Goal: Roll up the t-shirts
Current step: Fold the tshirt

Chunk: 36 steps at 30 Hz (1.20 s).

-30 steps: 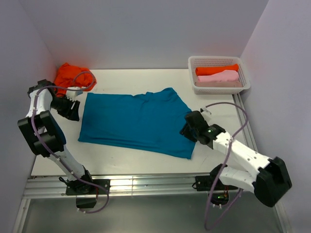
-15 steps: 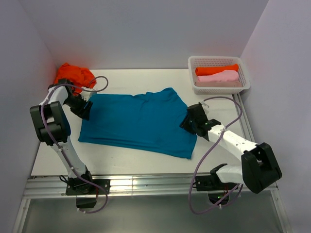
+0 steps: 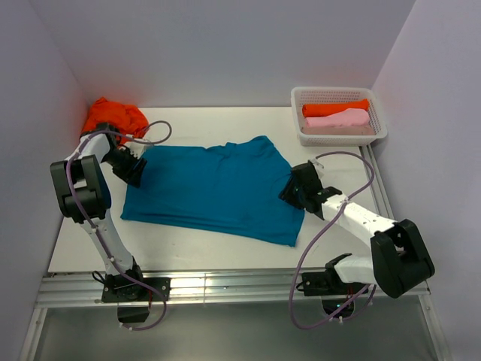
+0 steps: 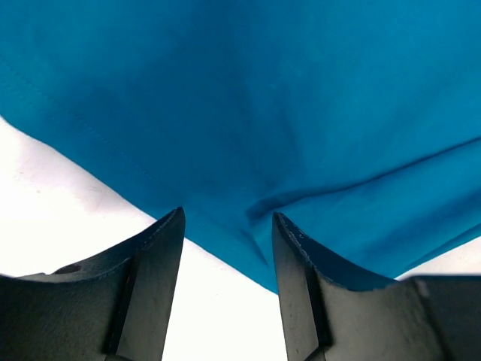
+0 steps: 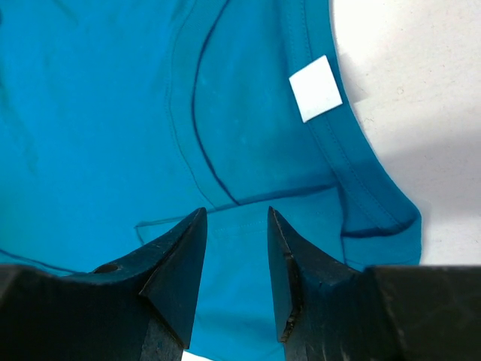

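Observation:
A teal-blue t-shirt point(image 3: 210, 188) lies folded flat across the middle of the white table. My left gripper point(image 3: 138, 170) is open at the shirt's left edge; in the left wrist view its jaws point(image 4: 227, 218) straddle the hem of the teal fabric point(image 4: 248, 98). My right gripper point(image 3: 291, 189) is open over the shirt's right edge; in the right wrist view its jaws point(image 5: 237, 214) hover over teal fabric point(image 5: 113, 128) near a white label point(image 5: 316, 88). An orange-red t-shirt point(image 3: 113, 117) lies crumpled at the back left.
A white mesh basket point(image 3: 301, 98) at the back right holds a rolled orange-red shirt point(image 3: 335, 107) and a pale pink one point(image 3: 338, 119). Walls enclose the table on the left, back and right. A metal rail point(image 3: 225, 289) runs along the front edge.
My left gripper has moved slightly right at the teal shirt's left edge. My right gripper has moved slightly down and back at the shirt's right edge.

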Each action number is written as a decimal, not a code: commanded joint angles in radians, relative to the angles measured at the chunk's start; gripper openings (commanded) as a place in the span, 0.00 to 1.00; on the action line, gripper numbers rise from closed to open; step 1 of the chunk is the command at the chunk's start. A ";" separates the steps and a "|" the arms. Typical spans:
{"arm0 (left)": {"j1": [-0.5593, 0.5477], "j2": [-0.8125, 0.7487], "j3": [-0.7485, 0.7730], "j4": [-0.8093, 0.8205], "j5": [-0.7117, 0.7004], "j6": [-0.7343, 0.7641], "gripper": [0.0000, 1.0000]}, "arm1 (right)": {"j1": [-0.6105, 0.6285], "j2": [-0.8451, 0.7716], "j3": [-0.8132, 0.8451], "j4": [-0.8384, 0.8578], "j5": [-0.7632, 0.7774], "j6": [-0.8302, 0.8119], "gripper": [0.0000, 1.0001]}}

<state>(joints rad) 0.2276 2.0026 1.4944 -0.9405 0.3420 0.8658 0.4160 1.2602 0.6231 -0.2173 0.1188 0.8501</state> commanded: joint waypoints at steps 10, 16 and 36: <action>-0.004 -0.021 -0.042 -0.032 -0.005 0.006 0.54 | -0.006 0.028 -0.010 0.036 -0.001 -0.005 0.44; -0.004 -0.016 -0.036 -0.053 0.000 0.013 0.52 | -0.006 0.036 -0.013 0.039 -0.002 0.000 0.44; -0.007 0.005 -0.003 -0.133 0.031 0.041 0.32 | -0.008 0.053 -0.010 0.044 -0.001 -0.002 0.43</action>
<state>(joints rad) 0.2272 2.0075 1.4555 -1.0317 0.3424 0.8787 0.4160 1.3106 0.6151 -0.2008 0.1112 0.8509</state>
